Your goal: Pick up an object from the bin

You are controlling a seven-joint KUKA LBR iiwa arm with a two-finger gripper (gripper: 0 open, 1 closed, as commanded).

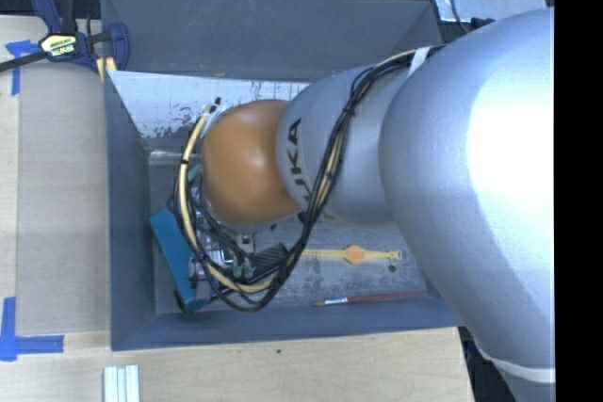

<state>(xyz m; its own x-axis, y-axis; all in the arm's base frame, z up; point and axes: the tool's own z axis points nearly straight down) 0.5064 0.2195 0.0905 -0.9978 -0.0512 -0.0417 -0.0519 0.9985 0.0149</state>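
My gripper (219,257) is low in the bin's front left part, mostly hidden under the wrist and its cables. A flat blue bar (173,251) lies tilted against the left wall, right beside the gripper's left side. A dark object (274,253) peeks out just right of the gripper, too covered to identify.
A yellow plastic strip with a round middle (354,254) lies on the floor to the right. A thin reddish-brown stick with a metal tip (372,298) rests along the front wall. The arm covers the bin's right and back parts.
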